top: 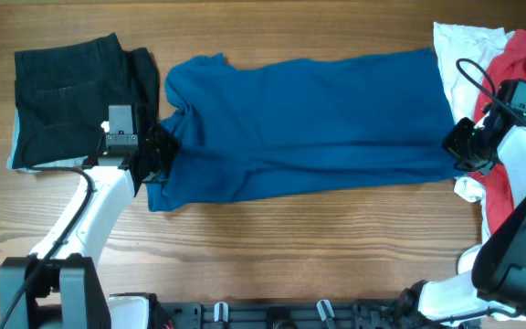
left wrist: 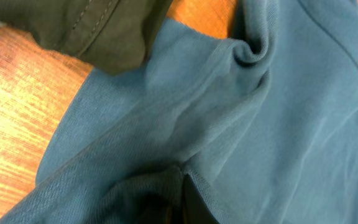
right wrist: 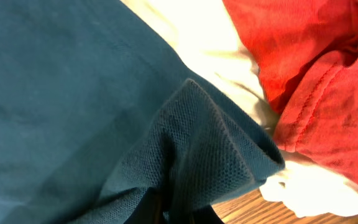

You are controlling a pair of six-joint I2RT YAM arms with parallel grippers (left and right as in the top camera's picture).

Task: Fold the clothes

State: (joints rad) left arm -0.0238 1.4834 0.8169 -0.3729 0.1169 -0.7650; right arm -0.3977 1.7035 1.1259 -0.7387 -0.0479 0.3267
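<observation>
A large dark blue short-sleeved shirt (top: 309, 123) lies spread across the middle of the wooden table. My left gripper (top: 158, 151) is shut on its left end near the collar and sleeve; in the left wrist view the blue cloth (left wrist: 229, 124) bunches into the jaws (left wrist: 182, 208). My right gripper (top: 459, 146) is shut on the shirt's right hem; in the right wrist view a fold of blue cloth (right wrist: 197, 149) runs into the jaws (right wrist: 166, 211). A black garment (top: 76, 96) lies folded at the far left. White (top: 459, 55) and red (top: 523, 119) garments lie piled at the right.
The black garment (left wrist: 98, 28) overlaps the blue shirt's edge in the left wrist view. The red cloth (right wrist: 309, 68) and white cloth (right wrist: 210, 37) lie right beside the right gripper. Bare wood (top: 272, 247) runs along the front of the table.
</observation>
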